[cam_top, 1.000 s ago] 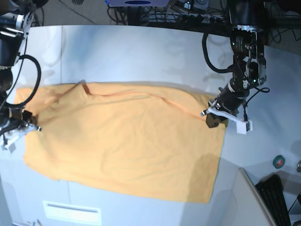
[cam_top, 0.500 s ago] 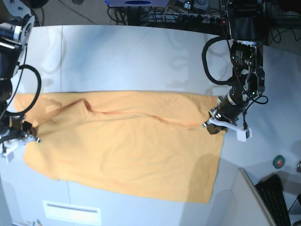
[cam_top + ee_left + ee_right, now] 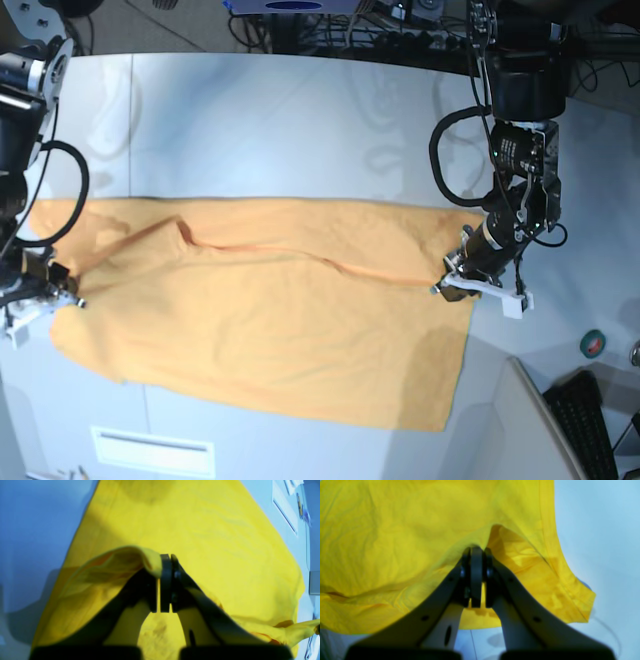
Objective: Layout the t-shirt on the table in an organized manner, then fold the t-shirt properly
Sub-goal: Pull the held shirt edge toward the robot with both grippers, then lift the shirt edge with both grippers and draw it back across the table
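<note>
a round green item point(image 3: 592, 343) and a black keyboard-like thing point(image 3: 583, 410) sit at four o'clock on the smooth, pale tabletop point(image 3: 300, 115). the soft, rippled orange t-shirt point(image 3: 270, 320) spreads across the centre, its raised folds pinched by the left claw point(image 3: 166, 562) and right claw point(image 3: 477, 552).
</note>
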